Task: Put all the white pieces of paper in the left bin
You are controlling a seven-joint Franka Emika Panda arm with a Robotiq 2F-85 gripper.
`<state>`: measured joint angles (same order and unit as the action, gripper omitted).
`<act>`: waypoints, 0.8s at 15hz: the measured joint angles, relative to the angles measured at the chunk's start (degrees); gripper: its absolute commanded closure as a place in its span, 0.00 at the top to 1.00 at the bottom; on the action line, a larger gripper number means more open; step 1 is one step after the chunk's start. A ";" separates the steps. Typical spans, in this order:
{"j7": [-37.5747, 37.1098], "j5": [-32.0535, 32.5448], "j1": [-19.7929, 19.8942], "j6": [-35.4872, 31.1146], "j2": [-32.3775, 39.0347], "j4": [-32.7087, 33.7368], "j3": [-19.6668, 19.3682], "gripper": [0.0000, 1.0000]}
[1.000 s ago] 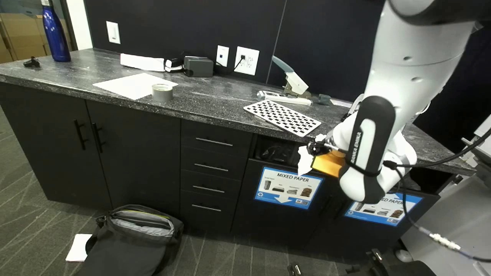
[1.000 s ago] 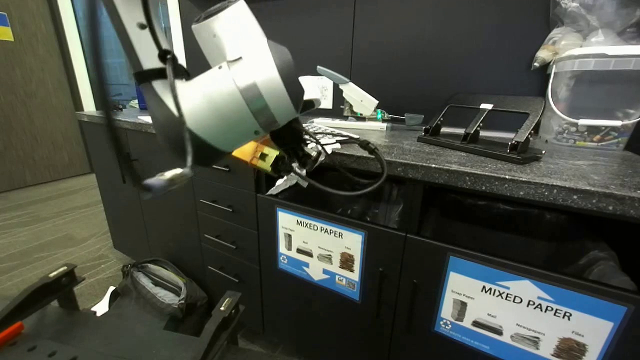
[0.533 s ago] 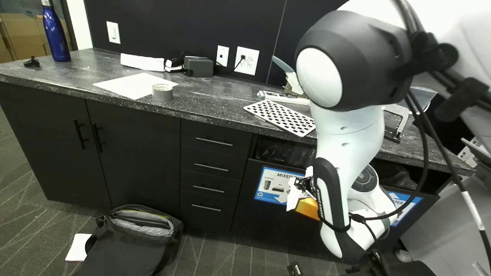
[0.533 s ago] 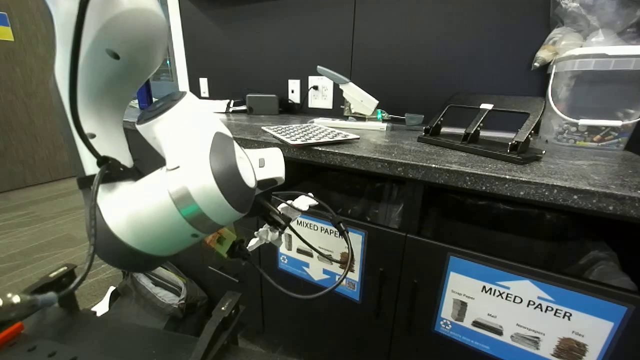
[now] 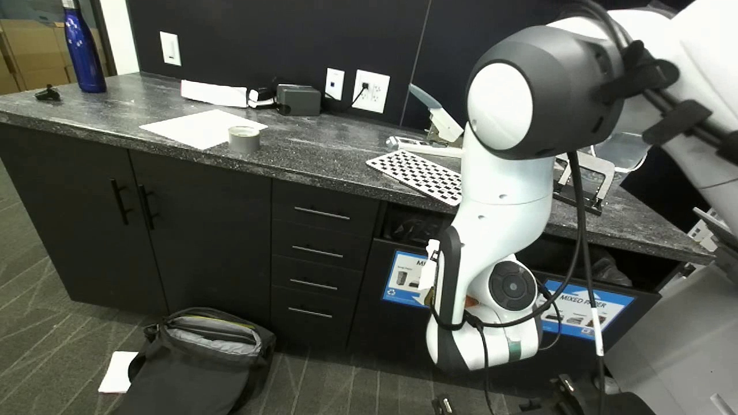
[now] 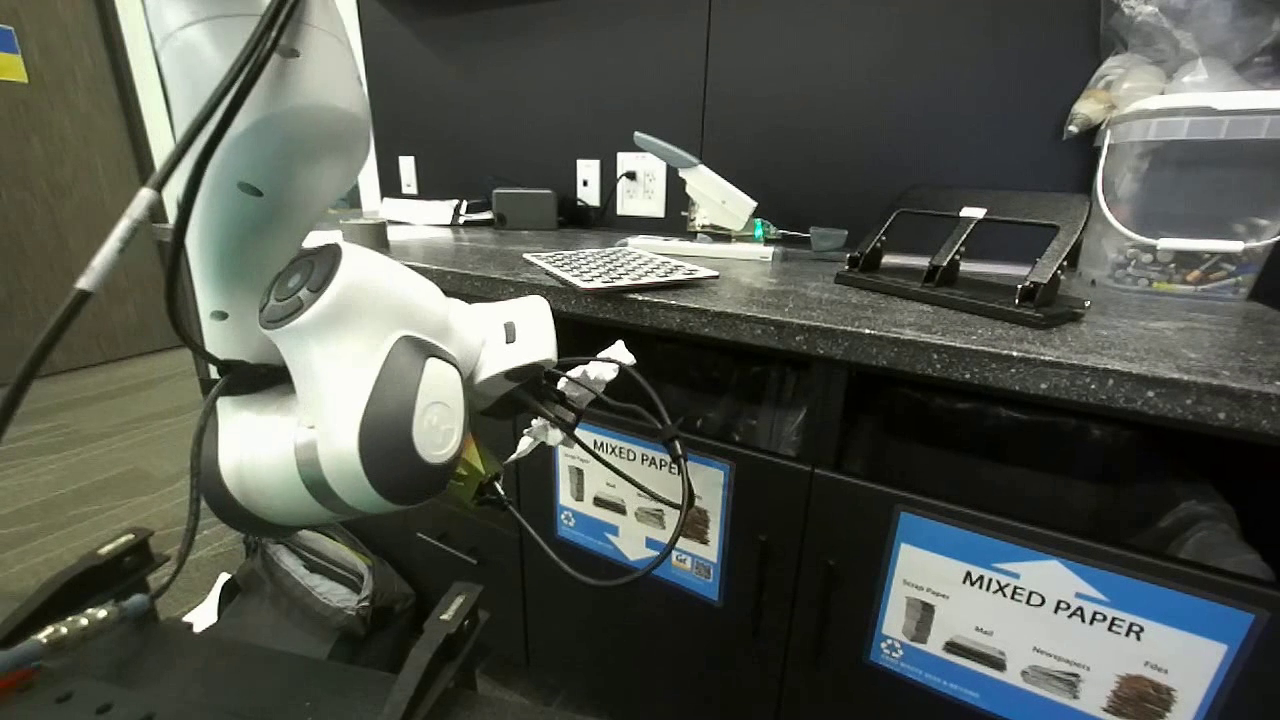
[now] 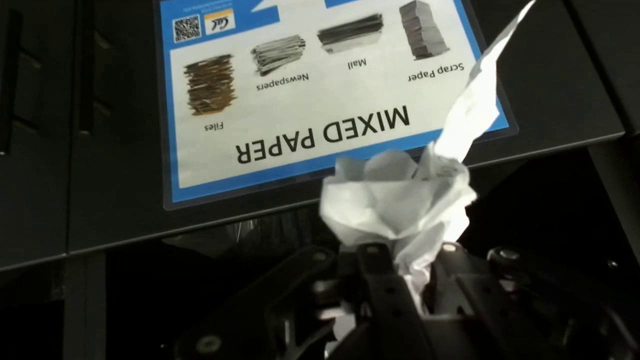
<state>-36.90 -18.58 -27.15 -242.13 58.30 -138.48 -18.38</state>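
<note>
A crumpled white piece of paper (image 7: 390, 205) with a long thin strip is pinched by my gripper (image 7: 410, 257), its fingers shut on it. In both exterior views the paper (image 6: 592, 378) sticks out on either side of the fingers, partly hidden by cables. The left bin (image 6: 650, 640) is the dark front with a blue-and-white MIXED PAPER label. My gripper stands in front of this bin, near the level of its top edge, with the paper outside the opening. In the wrist view the label (image 7: 300, 100) appears upside down behind the paper.
The counter (image 6: 1000, 360) overhangs both bin openings. A second labelled bin (image 6: 1060, 620) stands to the right. On the counter lie a checkered mat (image 6: 620, 268), a stapler (image 6: 715, 190), a hole punch (image 6: 960, 280) and a tape roll (image 5: 244, 140). A bag (image 5: 202, 369) sits on the floor.
From beside the bin's opening under the counter, my gripper has dropped and backed away, then risen a little. The paper has stayed in its fingers throughout.
</note>
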 measured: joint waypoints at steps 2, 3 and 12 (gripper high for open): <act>1.26 0.03 1.92 1.07 0.27 3.40 0.30 0.09; 2.75 -0.23 3.31 0.86 0.35 5.18 1.20 0.09; 19.25 0.33 21.68 1.27 4.41 21.37 14.33 0.09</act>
<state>-17.65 -18.24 -5.47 -240.86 62.70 -117.11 -4.06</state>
